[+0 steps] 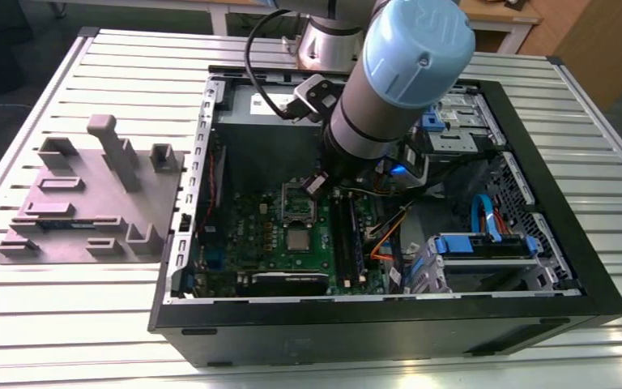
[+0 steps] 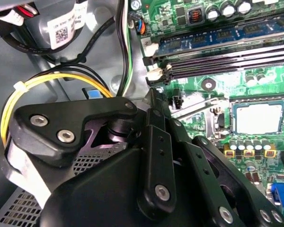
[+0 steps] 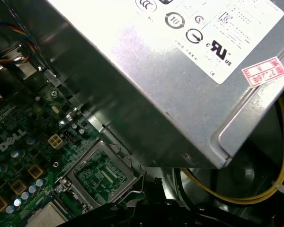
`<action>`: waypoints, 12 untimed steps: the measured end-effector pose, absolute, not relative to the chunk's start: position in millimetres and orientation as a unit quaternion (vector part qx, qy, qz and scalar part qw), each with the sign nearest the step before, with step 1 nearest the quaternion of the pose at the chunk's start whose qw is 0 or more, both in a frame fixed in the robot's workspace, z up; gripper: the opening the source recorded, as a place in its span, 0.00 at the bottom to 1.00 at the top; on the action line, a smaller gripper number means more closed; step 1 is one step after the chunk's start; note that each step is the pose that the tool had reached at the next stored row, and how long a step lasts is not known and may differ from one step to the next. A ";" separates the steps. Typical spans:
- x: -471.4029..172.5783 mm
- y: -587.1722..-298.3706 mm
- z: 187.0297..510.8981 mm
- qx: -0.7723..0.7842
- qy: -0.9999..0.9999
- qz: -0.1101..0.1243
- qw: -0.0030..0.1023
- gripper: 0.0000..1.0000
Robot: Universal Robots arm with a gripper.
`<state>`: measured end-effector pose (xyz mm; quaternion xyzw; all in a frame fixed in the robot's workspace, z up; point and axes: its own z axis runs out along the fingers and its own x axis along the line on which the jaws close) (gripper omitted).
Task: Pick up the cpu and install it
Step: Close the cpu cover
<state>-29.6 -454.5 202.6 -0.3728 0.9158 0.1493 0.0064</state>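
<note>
Black linkage gripper [image 2: 154,94], shut and empty, hovers beside small silver square cpu [image 2: 259,118] on green motherboard [image 2: 203,14].

A tabletop [image 1: 41,324] of pale ribbed metal slats fills the scene, with bright light glaring off its front edge. Beyond its far edge stands wooden furniture [image 1: 592,40] in a light brown tone, and a dark floor [image 1: 9,49] shows alongside.

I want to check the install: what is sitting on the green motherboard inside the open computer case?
A small square silver-topped cpu lies flat on the green motherboard, beside long black memory slots. The grey robot arm covers the board's upper right part.
</note>
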 end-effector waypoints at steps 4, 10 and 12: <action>-30.1 -454.3 204.4 -0.373 0.917 0.145 0.004 0.10; -30.5 -454.2 209.0 -0.373 0.917 0.140 0.002 0.10; -30.7 -454.2 211.1 -0.373 0.918 0.138 0.002 0.10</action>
